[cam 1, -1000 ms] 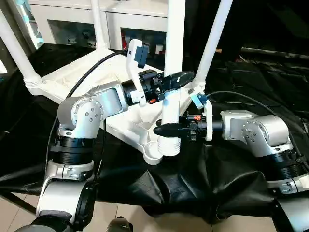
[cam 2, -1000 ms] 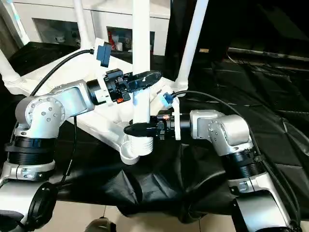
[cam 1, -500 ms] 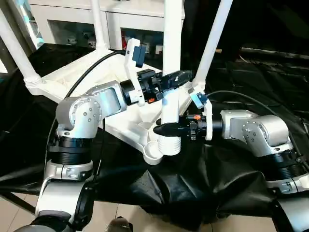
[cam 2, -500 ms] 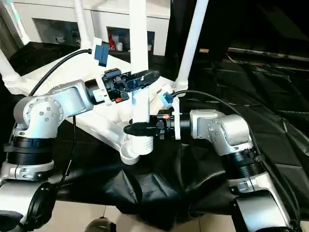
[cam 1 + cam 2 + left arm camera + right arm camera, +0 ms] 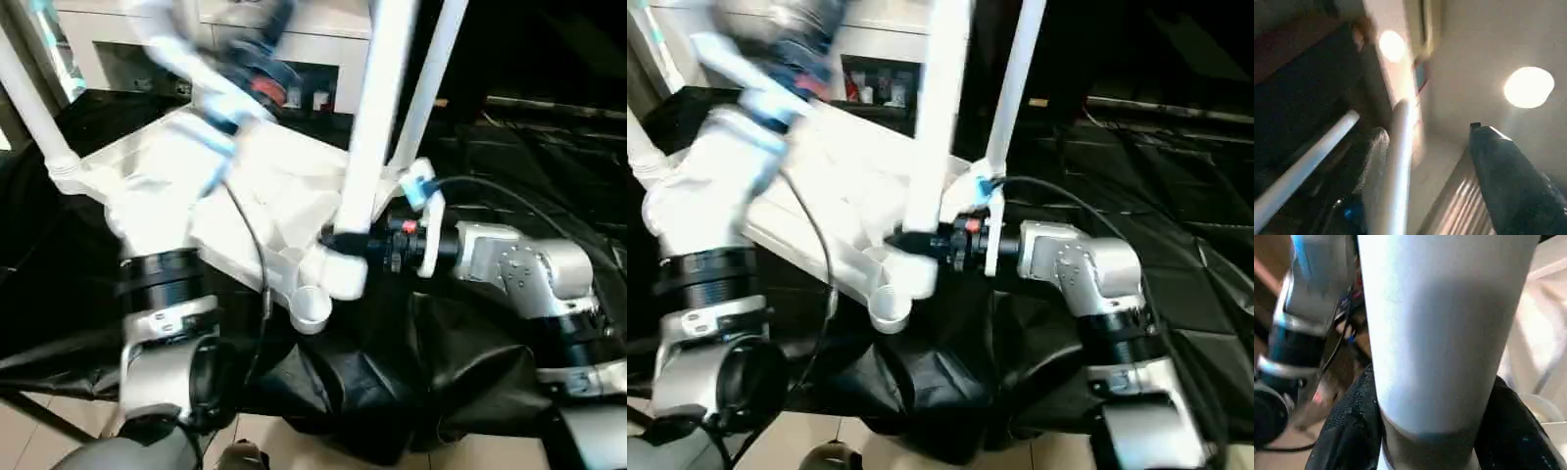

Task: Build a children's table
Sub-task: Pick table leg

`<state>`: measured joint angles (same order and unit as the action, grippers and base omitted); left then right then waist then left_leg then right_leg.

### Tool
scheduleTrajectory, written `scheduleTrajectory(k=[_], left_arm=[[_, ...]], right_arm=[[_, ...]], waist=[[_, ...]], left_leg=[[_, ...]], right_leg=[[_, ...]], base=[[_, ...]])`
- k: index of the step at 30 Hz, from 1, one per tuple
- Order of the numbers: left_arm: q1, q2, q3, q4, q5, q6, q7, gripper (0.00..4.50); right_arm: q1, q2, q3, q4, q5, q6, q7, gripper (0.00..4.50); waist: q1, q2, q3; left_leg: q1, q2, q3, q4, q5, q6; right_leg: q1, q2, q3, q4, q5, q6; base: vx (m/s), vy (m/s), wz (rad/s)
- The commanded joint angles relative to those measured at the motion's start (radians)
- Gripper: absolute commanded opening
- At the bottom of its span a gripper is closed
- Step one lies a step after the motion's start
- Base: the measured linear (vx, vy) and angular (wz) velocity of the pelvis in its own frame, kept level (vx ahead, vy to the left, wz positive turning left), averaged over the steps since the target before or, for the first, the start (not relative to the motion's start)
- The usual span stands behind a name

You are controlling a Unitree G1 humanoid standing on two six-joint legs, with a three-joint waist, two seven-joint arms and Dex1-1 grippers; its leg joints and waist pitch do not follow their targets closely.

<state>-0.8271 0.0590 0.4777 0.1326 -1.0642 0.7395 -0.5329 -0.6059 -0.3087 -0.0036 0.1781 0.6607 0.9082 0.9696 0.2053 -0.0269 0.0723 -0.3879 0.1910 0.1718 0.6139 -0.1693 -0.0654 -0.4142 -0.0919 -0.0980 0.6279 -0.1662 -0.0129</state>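
Observation:
The children's table top (image 5: 250, 191) lies upside down on black cloth, ribbed side up. Three white legs (image 5: 34, 108) (image 5: 439, 69) stand in its left, far and right corner sockets. My right gripper (image 5: 338, 240) is shut on another white leg (image 5: 372, 127) near its lower end, a black finger (image 5: 1349, 431) on each side. That leg leans with its top to the right, and its foot hangs just beside the open near-corner socket (image 5: 312, 305). My left gripper (image 5: 245, 54) is a blur high at the back left, away from the leg, its fingers (image 5: 1513, 181) standing apart and open.
A white glass-door cabinet (image 5: 313, 44) stands behind the work. Black cloth (image 5: 451, 343) drapes the bench and hangs over its front edge. Tiled floor (image 5: 29, 441) shows below. A black cable (image 5: 490, 191) loops over my right forearm.
My left gripper has let go of the leg and swung up and left. The leg has tipped its top to the right, still held low by the right gripper.

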Motion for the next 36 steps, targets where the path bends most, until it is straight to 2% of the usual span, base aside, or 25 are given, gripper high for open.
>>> scheduleTrajectory(k=[1, 2, 3, 4, 5, 6, 7, 8, 9, 10, 11, 12, 15, 16, 19, 20, 22, 23, 28, 29, 30, 31, 33, 34, 36], left_arm=[[0.030, 0.042, -0.083, -0.057, 0.093, 0.041, -0.076, 2.99], [0.073, 0.117, -0.188, -0.082, 0.188, 0.011, -0.144, 2.99], [0.073, 0.117, -0.188, -0.082, 0.188, 0.011, -0.144, 2.99], [0.136, 0.258, -0.377, -0.093, 0.345, -0.081, -0.259, 2.99], [0.147, 0.287, -0.416, -0.091, 0.380, -0.104, -0.284, 2.99], [0.164, 0.349, -0.496, -0.069, 0.461, -0.162, -0.336, 2.99], [0.161, 0.401, -0.565, -0.023, 0.551, -0.251, -0.383, 2.99], [0.158, 0.417, -0.585, -0.006, 0.579, -0.281, -0.397, 2.99], [0.152, 0.454, -0.637, 0.023, 0.640, -0.336, -0.439, 2.99], [0.151, 0.460, -0.646, 0.028, 0.650, -0.345, -0.446, 2.99], [0.148, 0.492, -0.692, 0.049, 0.707, -0.383, -0.491, 2.99], [0.143, 0.524, -0.743, 0.080, 0.771, -0.424, -0.545, 2.99], [0.118, 0.600, -0.869, 0.170, 0.900, -0.508, -0.674, 2.99], [0.118, 0.600, -0.869, 0.170, 0.900, -0.508, -0.674, 2.99], [0.093, 0.631, -0.942, 0.240, 0.962, -0.584, -0.741, 2.99], [0.083, 0.631, -0.958, 0.276, 0.987, -0.627, -0.758, 2.99], [0.065, 0.629, -0.985, 0.334, 1.035, -0.691, -0.768, 2.99], [0.040, 0.619, -1.009, 0.401, 1.088, -0.745, -0.761, 2.99], [-0.021, 0.578, -1.040, 0.553, 1.171, -0.840, -0.711, 2.99], [-0.026, 0.574, -1.044, 0.566, 1.175, -0.846, -0.708, 2.99], [-0.038, 0.564, -1.051, 0.599, 1.187, -0.868, -0.697, 2.99], [-0.047, 0.555, -1.054, 0.624, 1.193, -0.880, -0.694, 2.99], [-0.061, 0.541, -1.053, 0.662, 1.203, -0.904, -0.692, 2.99], [-0.079, 0.521, -1.050, 0.708, 1.218, -0.934, -0.682, 2.81], [-0.091, 0.506, -1.045, 0.742, 1.229, -0.952, -0.675, 2.70]], right_arm=[[0.009, 0.001, -0.039, -0.020, 0.001, -0.035, -0.036, 1.93], [0.020, 0.003, -0.048, -0.025, -0.017, -0.060, -0.060, 1.93], [0.020, 0.003, -0.048, -0.025, -0.017, -0.060, -0.060, 1.93], [0.039, 0.000, -0.052, -0.032, -0.071, -0.115, -0.114, 1.93], [0.043, -0.002, -0.051, -0.033, -0.087, -0.130, -0.128, 1.93], [0.053, -0.008, -0.049, -0.033, -0.130, -0.172, -0.169, 1.93], [0.063, -0.024, -0.035, -0.035, -0.191, -0.210, -0.220, 1.93], [0.065, -0.030, -0.030, -0.036, -0.210, -0.221, -0.238, 1.93], [0.073, -0.040, -0.020, -0.043, -0.235, -0.240, -0.251, 1.93], [0.074, -0.041, -0.018, -0.044, -0.239, -0.243, -0.252, 1.93], [0.082, -0.045, -0.013, -0.053, -0.250, -0.255, -0.260, 1.93], [0.092, -0.046, -0.016, -0.066, -0.252, -0.260, -0.268, 1.93], [0.114, -0.035, -0.036, -0.103, -0.237, -0.252, -0.293, 1.93], [0.114, -0.035, -0.036, -0.103, -0.237, -0.252, -0.293, 1.93], [0.130, -0.033, -0.034, -0.108, -0.245, -0.263, -0.300, 1.93], [0.136, -0.032, -0.033, -0.109, -0.249, -0.268, -0.302, 1.93], [0.145, -0.033, -0.033, -0.111, -0.254, -0.273, -0.301, 1.93], [0.150, -0.036, -0.036, -0.117, -0.253, -0.272, -0.306, 1.93], [0.164, -0.036, -0.038, -0.136, -0.246, -0.265, -0.317, 1.93], [0.165, -0.036, -0.038, -0.137, -0.246, -0.265, -0.317, 1.93], [0.169, -0.033, -0.036, -0.139, -0.246, -0.266, -0.318, 1.93], [0.171, -0.033, -0.036, -0.140, -0.246, -0.266, -0.319, 1.93], [0.172, -0.033, -0.036, -0.141, -0.245, -0.267, -0.318, 1.93], [0.174, -0.033, -0.035, -0.140, -0.245, -0.269, -0.317, 1.93], [0.175, -0.033, -0.034, -0.138, -0.245, -0.271, -0.317, 1.93]], waist=[[0.000, 0.007, -0.094], [0.000, 0.009, -0.093], [-0.002, 0.011, -0.092], [0.006, 0.014, -0.088], [-0.004, 0.010, -0.085], [0.002, 0.015, -0.085], [0.000, 0.014, -0.083], [0.002, 0.014, -0.083], [0.001, 0.014, -0.084], [-0.001, 0.011, -0.084], [-0.005, 0.011, -0.085], [-0.006, 0.008, -0.083], [-0.017, 0.011, -0.087], [-0.018, 0.012, -0.089], [-0.023, 0.015, -0.089], [-0.025, 0.021, -0.090], [-0.026, 0.025, -0.089], [-0.026, 0.023, -0.089], [-0.025, 0.022, -0.089], [-0.022, 0.038, -0.089], [-0.023, 0.028, -0.089], [-0.020, 0.031, -0.090], [-0.020, 0.030, -0.092], [-0.020, 0.033, -0.091], [-0.020, 0.031, -0.092]], left_leg=[[0.018, 0.041, -0.019, -0.076, -0.169, -0.044], [0.019, 0.040, -0.017, -0.077, -0.181, -0.052], [0.021, 0.041, -0.019, -0.082, -0.197, -0.057], [0.029, 0.043, -0.024, -0.089, -0.223, -0.061], [0.024, 0.041, -0.020, -0.091, -0.232, -0.066], [0.034, 0.042, -0.020, -0.090, -0.249, -0.080], [0.033, 0.041, -0.019, -0.092, -0.255, -0.082], [0.034, 0.038, -0.018, -0.093, -0.256, -0.090], [0.035, 0.038, -0.018, -0.094, -0.264, -0.101], [0.034, 0.038, -0.020, -0.095, -0.270, -0.102], [0.030, 0.037, -0.019, -0.094, -0.273, -0.103], [0.031, 0.037, -0.020, -0.096, -0.271, -0.091], [0.029, 0.037, -0.018, -0.094, -0.251, -0.083], [0.028, 0.037, -0.017, -0.093, -0.239, -0.081], [0.029, 0.038, -0.015, -0.091, -0.234, -0.081], [0.029, 0.038, -0.015, -0.090, -0.239, -0.083], [0.029, 0.038, -0.017, -0.090, -0.265, -0.088], [0.030, 0.039, -0.016, -0.091, -0.271, -0.088], [0.031, 0.040, -0.018, -0.090, -0.287, -0.091], [0.031, 0.038, -0.020, -0.089, -0.293, -0.092], [0.031, 0.040, -0.020, -0.090, -0.304, -0.091], [0.029, 0.038, -0.020, -0.088, -0.295, -0.087], [0.029, 0.039, -0.019, -0.087, -0.289, -0.084], [0.028, 0.040, -0.020, -0.088, -0.288, -0.083], [0.028, 0.039, -0.019, -0.087, -0.289, -0.081]], right_leg=[[0.056, -0.064, 0.050, -0.071, -0.225, -0.118], [0.056, -0.063, 0.051, -0.070, -0.228, -0.112], [0.055, -0.063, 0.052, -0.072, -0.256, -0.093], [0.046, -0.066, 0.053, -0.084, -0.310, -0.058], [0.050, -0.062, 0.055, -0.081, -0.321, -0.051], [0.043, -0.067, 0.056, -0.087, -0.335, -0.049], [0.043, -0.067, 0.058, -0.090, -0.346, -0.044], [0.043, -0.067, 0.059, -0.091, -0.376, -0.024], [0.046, -0.068, 0.059, -0.090, -0.384, -0.024], [0.046, -0.069, 0.058, -0.091, -0.391, -0.027], [0.049, -0.070, 0.059, -0.086, -0.385, -0.032], [0.046, -0.070, 0.059, -0.097, -0.398, -0.023], [0.050, -0.070, 0.059, -0.084, -0.353, -0.048], [0.050, -0.070, 0.059, -0.082, -0.331, -0.062], [0.048, -0.069, 0.058, -0.075, -0.274, -0.102], [0.049, -0.069, 0.058, -0.072, -0.257, -0.120], [0.052, -0.073, 0.058, -0.072, -0.261, -0.132], [0.052, -0.072, 0.058, -0.075, -0.266, -0.132], [0.053, -0.077, 0.058, -0.076, -0.279, -0.135], [0.052, -0.077, 0.058, -0.077, -0.284, -0.137], [0.054, -0.078, 0.057, -0.080, -0.284, -0.139], [0.055, -0.078, 0.057, -0.078, -0.274, -0.142], [0.056, -0.078, 0.057, -0.076, -0.267, -0.148], [0.055, -0.078, 0.057, -0.076, -0.261, -0.153], [0.057, -0.077, 0.056, -0.077, -0.258, -0.156]], base=[[0.000, 0.000, 0.00], [0.000, 0.000, 0.00], [0.000, 0.000, 0.00], [0.000, 0.000, 0.00], [0.000, 0.000, 0.00], [0.000, 0.000, 0.00], [0.000, 0.000, 0.00], [0.000, 0.000, 0.00], [0.000, 0.000, 0.00], [0.000, 0.000, 0.00], [0.000, 0.000, 0.00], [0.000, 0.000, 0.00], [0.000, 0.000, 0.00], [0.000, 0.000, 0.00], [0.000, 0.000, 0.00], [0.000, 0.000, 0.00], [0.000, 0.000, 0.00], [0.000, 0.000, 0.00], [0.000, 0.000, 0.00], [0.000, 0.000, 0.00], [0.000, 0.000, 0.00], [0.000, 0.000, 0.00], [0.000, 0.000, 0.00], [0.000, 0.000, 0.00], [0.000, 0.000, 0.00]])
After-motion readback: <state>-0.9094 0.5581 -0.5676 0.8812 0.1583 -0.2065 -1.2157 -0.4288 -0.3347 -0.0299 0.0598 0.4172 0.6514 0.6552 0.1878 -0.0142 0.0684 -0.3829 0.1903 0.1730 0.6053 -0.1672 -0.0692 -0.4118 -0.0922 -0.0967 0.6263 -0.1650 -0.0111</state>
